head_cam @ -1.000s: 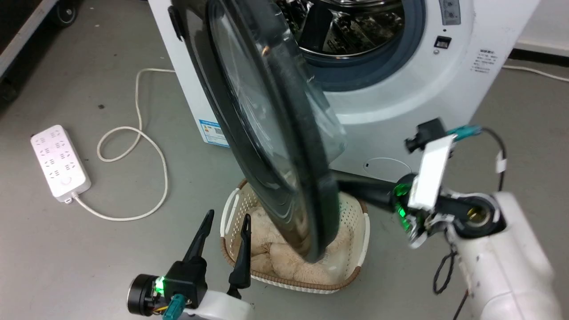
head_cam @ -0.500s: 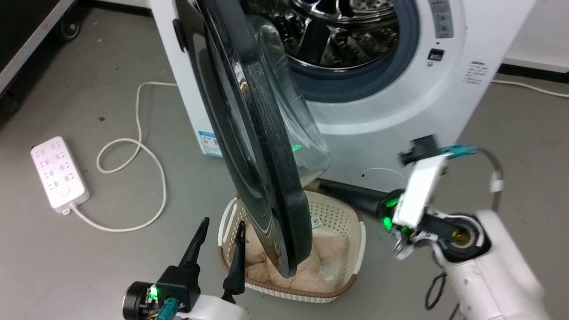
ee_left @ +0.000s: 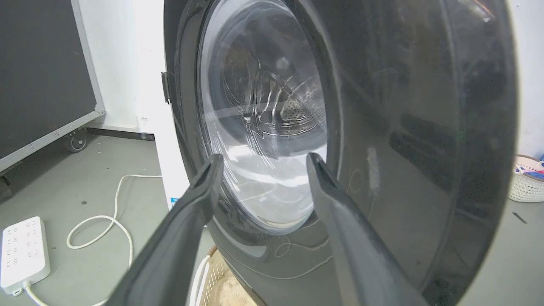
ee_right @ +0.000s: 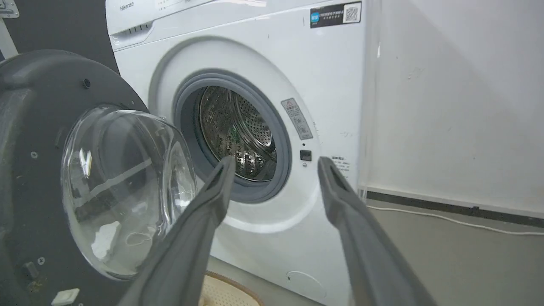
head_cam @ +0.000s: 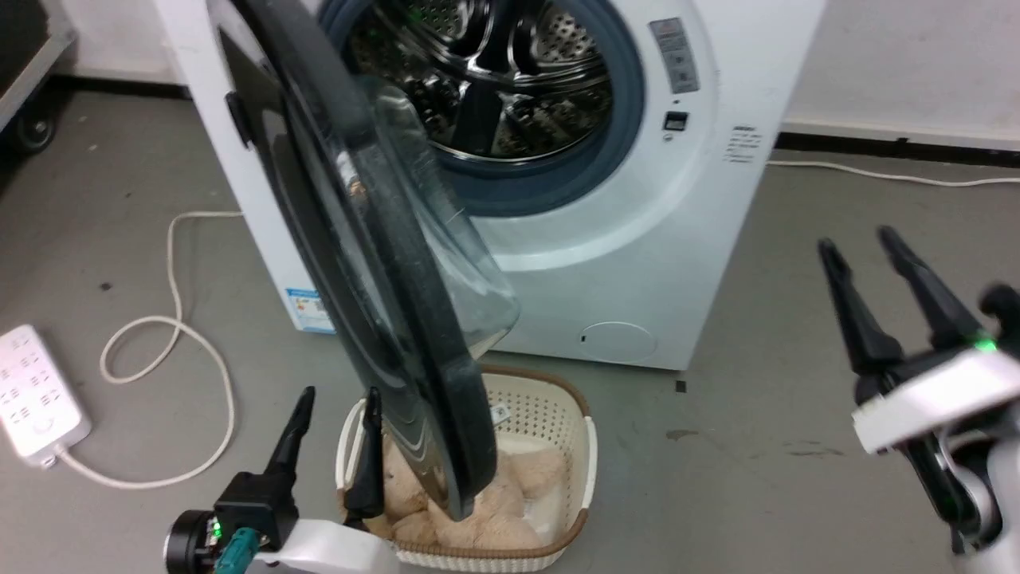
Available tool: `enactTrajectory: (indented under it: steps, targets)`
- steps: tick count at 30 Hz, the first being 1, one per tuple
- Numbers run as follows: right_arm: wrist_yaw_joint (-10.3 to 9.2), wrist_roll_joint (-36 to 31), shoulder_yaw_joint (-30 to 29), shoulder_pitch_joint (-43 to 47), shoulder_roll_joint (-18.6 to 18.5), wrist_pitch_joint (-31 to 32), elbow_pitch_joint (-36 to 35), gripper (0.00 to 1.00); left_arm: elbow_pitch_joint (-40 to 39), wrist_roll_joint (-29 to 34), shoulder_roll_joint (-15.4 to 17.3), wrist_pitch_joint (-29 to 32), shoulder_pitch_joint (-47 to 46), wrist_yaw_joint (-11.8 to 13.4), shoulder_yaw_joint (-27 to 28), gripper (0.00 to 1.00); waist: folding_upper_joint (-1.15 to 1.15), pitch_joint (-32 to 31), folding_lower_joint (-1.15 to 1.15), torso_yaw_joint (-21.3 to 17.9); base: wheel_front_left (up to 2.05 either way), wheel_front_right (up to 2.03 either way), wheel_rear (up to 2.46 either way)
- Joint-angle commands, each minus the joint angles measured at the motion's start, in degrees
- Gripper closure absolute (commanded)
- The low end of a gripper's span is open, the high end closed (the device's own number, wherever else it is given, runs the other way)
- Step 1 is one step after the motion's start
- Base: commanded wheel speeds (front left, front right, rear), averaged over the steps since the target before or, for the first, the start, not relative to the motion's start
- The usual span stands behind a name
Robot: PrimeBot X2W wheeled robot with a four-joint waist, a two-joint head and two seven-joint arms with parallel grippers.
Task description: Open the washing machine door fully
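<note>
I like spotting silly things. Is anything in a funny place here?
A little: the cream plastic basket of fluffy beige cloth sits on the floor right below the large round black glass-centred washing machine door, maybe in its way. A white power strip lies loose nearby.

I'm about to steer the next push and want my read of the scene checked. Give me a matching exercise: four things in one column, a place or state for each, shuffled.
Things:
1. washing machine door
2. basket
3. power strip
4. right tool

Places or states:
A. white, at the head view's far left
B. swung out, hinged on the left
C. under the door's lower edge, beige plush inside
D. open, holding nothing, at the head view's right

Pairs: 1-B, 2-C, 3-A, 4-D
</note>
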Motion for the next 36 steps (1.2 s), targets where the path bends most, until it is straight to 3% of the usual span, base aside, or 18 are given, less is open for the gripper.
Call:
enactTrajectory:
  steps: [1, 2, 3, 5, 6, 7, 11, 25, 26, 27, 28, 36]
  targets:
    - [0.05, -6.76, -2.91, 3.87, 1.65, -4.57, -1.03, 0.00, -0.22, -0.45, 0.78, -0.20, 1.18, 0.46, 0.70, 0.00, 0.00, -1.37, 0.00, -1.91, 0.00, 0.00, 0.00]
    - [0.05, -6.76, -2.91, 3.87, 1.65, -4.57, -1.03, 0.00, -0.22, -0.45, 0.78, -0.20, 1.18, 0.46, 0.70, 0.00, 0.00, -1.37, 0.00, -1.91, 0.00, 0.00, 0.00]
    - [0.05, -13.60, -4.47, 7.47, 4.21, -7.75, -2.07, 0.00, -0.65, -0.71, 1.17, -0.08, 2.45, 0.68, 1.02, 0.00, 0.00, -1.91, 0.00, -2.78, 0.00, 0.00, 0.00]
    - [0.05, -16.18, -5.36, 9.41, 5.98, -8.97, -2.64, 0.00, -0.97, -0.82, 1.31, -0.08, 3.13, 0.77, 1.13, 0.00, 0.00, -2.05, 0.00, -3.04, 0.00, 0.00, 0.00]
    - [0.05, -20.83, -7.85, 13.00, 9.43, -10.84, -3.91, 0.00, -1.60, -0.96, 1.49, -0.13, 4.29, 0.90, 1.22, 0.00, 0.00, -2.15, 0.00, -3.28, 0.00, 0.00, 0.00]
    - [0.05, -20.83, -7.85, 13.00, 9.43, -10.84, -3.91, 0.00, -1.60, -0.96, 1.49, -0.13, 4.29, 0.90, 1.22, 0.00, 0.00, -2.15, 0.00, -3.28, 0.00, 0.00, 0.00]
    - [0.05, -27.89, -11.52, 20.49, 15.07, -13.12, -7.42, 0.00, -2.58, -0.70, 1.75, -0.29, 6.00, 1.12, 0.92, 0.00, 0.00, -2.22, 0.00, -3.78, 0.00, 0.00, 0.00]
    - [0.05, -29.33, -10.91, 24.64, 16.48, -14.05, -8.51, 0.00, -1.88, 0.45, 1.19, -0.65, 5.55, 1.20, -0.58, 0.00, 0.00, -2.37, 0.00, -3.49, 0.00, 0.00, 0.00]
    - [0.05, -29.20, -10.78, 24.60, 16.48, -14.07, -8.39, 0.00, -1.93, 0.46, 1.19, -0.68, 5.50, 1.12, -0.54, 0.35, 0.00, -2.43, 0.00, -3.44, 0.00, 0.00, 0.00]
    - [0.05, -29.03, -10.60, 24.55, 16.48, -14.10, -8.24, 0.00, -1.93, 0.40, 1.18, -0.70, 5.48, 1.05, -0.47, 0.82, 0.00, -2.49, 0.00, -3.40, 0.00, 0.00, 0.00]
    - [0.05, -28.65, -10.40, 24.51, 16.48, -14.12, -8.08, 0.00, -1.92, 0.29, 1.18, -0.72, 5.50, 0.94, -0.38, 1.00, 0.00, -2.54, 0.00, -3.39, 0.00, 0.00, 0.00]
    - [0.05, -27.91, -9.56, 24.44, 16.49, -14.28, -7.12, 0.00, -7.91, -4.56, -0.21, -0.82, 3.53, -0.01, 5.20, 1.00, 0.00, -2.95, 0.00, -3.05, 0.00, 0.00, 0.00]
